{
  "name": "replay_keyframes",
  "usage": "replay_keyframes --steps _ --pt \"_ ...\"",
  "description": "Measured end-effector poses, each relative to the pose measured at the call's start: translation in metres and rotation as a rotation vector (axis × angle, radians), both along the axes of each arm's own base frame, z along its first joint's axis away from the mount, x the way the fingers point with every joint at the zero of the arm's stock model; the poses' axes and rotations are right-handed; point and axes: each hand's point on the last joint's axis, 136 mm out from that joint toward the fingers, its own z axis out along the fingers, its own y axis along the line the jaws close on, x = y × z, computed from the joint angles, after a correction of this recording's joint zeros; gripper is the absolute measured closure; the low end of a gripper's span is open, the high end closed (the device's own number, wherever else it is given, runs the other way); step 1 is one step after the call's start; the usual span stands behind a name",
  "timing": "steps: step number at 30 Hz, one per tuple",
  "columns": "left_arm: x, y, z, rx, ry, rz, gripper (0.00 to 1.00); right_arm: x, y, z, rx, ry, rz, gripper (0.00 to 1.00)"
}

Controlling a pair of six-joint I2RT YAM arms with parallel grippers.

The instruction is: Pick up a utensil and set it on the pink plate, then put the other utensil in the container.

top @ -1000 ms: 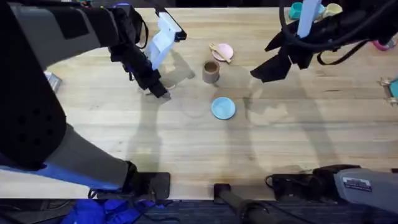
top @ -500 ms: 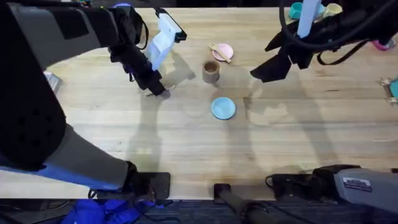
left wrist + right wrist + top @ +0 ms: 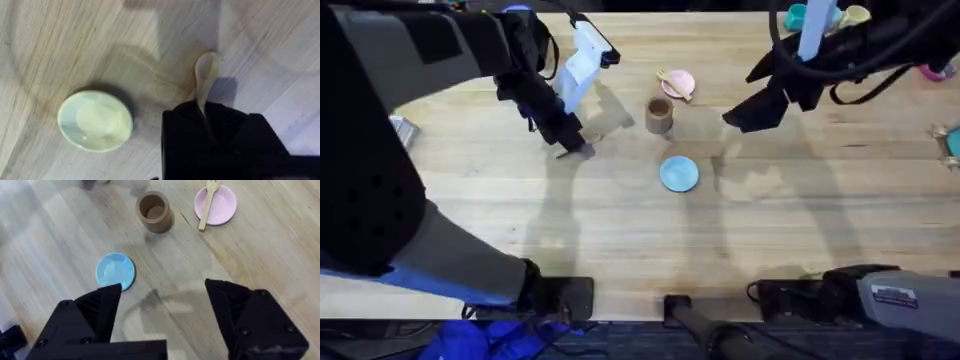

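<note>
The wooden fork [image 3: 207, 202] lies across the pink plate [image 3: 223, 205], its handle sticking out over the rim; from overhead the pink plate [image 3: 680, 84] sits at the back centre. The tan container [image 3: 659, 116] [image 3: 153, 211] stands upright just in front of it. My left gripper [image 3: 575, 145] [image 3: 200, 107] is low over the table left of the container, shut on the handle of the wooden spoon [image 3: 206, 74], whose bowl end pokes out past the fingers. My right gripper [image 3: 740, 118] [image 3: 162, 287] hovers right of the container, open and holding nothing.
A light blue plate [image 3: 679, 173] [image 3: 115, 271] lies in front of the container. A yellow-green plate [image 3: 95, 120] sits beside my left gripper. Small teal and yellow items [image 3: 820, 15] stand at the back right, and a grey object [image 3: 404, 130] lies at the left.
</note>
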Motion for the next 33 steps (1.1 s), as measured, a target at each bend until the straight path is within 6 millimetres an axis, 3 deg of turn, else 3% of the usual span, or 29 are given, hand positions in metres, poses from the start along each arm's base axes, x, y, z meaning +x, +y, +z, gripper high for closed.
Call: replay_keyframes --steps 14,19,33 --pt "0.001 -0.002 0.002 -0.019 -0.001 0.0 0.96 0.0 0.0 0.0 0.0 0.0 0.0 0.004" --pt "0.013 -0.011 0.005 -0.07 -0.014 -0.003 0.96 0.0 0.0 0.0 0.0 0.0 0.0 0.004" --pt "0.051 -0.043 0.055 -0.247 -0.125 -0.044 0.96 0.0 0.0 0.0 0.0 0.0 0.0 0.005"
